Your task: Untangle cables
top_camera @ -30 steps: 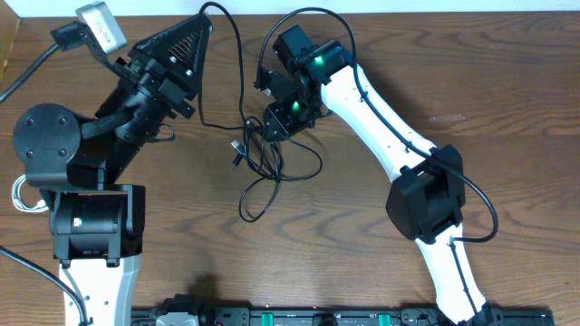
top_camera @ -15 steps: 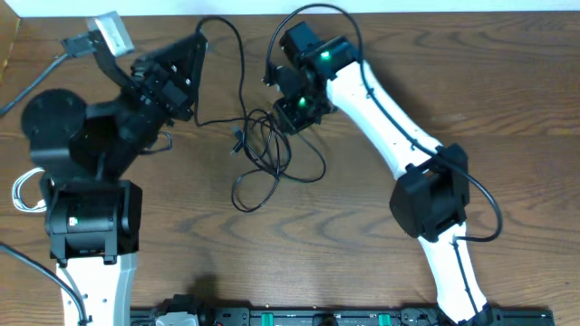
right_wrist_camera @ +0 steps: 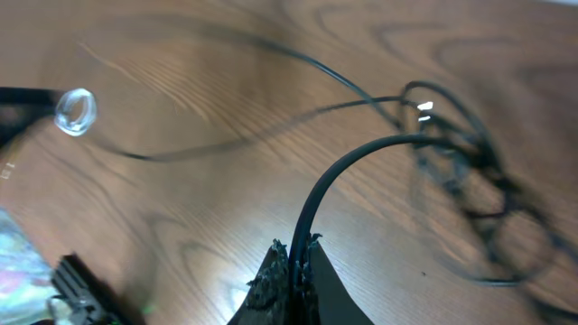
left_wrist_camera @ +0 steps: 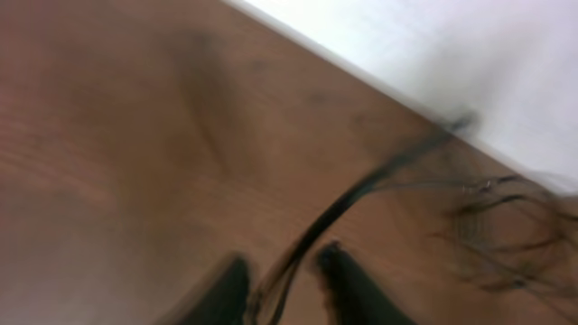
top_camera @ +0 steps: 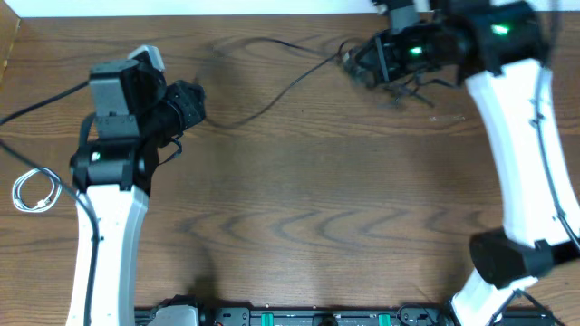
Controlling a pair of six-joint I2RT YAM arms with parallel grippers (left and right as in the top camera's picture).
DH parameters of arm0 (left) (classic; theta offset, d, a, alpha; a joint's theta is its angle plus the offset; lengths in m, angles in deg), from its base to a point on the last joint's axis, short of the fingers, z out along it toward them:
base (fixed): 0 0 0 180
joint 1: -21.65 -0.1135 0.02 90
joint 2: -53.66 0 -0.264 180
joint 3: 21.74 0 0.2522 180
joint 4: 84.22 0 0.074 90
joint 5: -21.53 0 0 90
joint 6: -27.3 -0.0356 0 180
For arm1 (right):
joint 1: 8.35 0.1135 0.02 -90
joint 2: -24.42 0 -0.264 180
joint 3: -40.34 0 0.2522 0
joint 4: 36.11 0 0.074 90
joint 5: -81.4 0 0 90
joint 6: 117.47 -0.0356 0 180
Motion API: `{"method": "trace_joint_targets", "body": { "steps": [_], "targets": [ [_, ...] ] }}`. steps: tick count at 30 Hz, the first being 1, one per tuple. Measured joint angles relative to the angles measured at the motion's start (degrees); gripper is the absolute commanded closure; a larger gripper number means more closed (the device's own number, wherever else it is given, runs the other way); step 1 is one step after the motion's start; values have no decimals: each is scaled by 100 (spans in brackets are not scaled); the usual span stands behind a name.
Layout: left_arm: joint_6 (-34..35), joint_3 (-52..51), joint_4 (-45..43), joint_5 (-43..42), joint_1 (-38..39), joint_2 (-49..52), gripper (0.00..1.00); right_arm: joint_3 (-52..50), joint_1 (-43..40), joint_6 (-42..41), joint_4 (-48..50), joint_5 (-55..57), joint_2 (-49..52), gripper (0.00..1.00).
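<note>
A thin black cable (top_camera: 272,104) runs across the table's far half from my left gripper (top_camera: 192,107) to my right gripper (top_camera: 356,62). In the blurred left wrist view the cable (left_wrist_camera: 343,203) passes between the fingers (left_wrist_camera: 226,289) of the left gripper (left_wrist_camera: 287,280), which are opening. My right gripper (right_wrist_camera: 296,251) is shut on a black cable (right_wrist_camera: 330,185). A tangled bundle of black cable (top_camera: 403,86) hangs beside it and shows in the right wrist view (right_wrist_camera: 470,181). A white cable (top_camera: 32,192) lies coiled at the far left.
The table's far edge (top_camera: 272,15) and a white wall lie just behind the right gripper. The right arm (top_camera: 526,154) stretches along the right side. The left arm's thicker black cable (top_camera: 36,104) trails off to the left.
The two grippers have pulled apart. The right one has swung up and right with the tangle. The left one has drawn back, stretching a black cable between them.
</note>
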Motion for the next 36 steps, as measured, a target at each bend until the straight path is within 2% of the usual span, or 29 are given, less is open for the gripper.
{"method": "trace_joint_targets", "body": {
  "steps": [5,11,15,20,26,36],
  "targets": [
    [-354,0,72,-175,-7,422,46,15,-129,0,-74,-223,-387,99],
    [-1473,0,-315,-1757,9,525,35,15,-131,0,-205,-299,-437,99],
    [-2009,0,-498,-2682,157,525,35,15,-129,0,-208,-323,-437,99],
    [-2352,0,-831,-3206,675,590,34,15,-131,2,-225,-326,-437,99],
    [-2365,2,-1893,-3324,1386,1204,34,15,-131,2,-291,-326,-437,99],
    [-1528,2,-3445,-2352,1858,2330,35,15,-131,2,-354,-348,-437,99]
  ]
}}
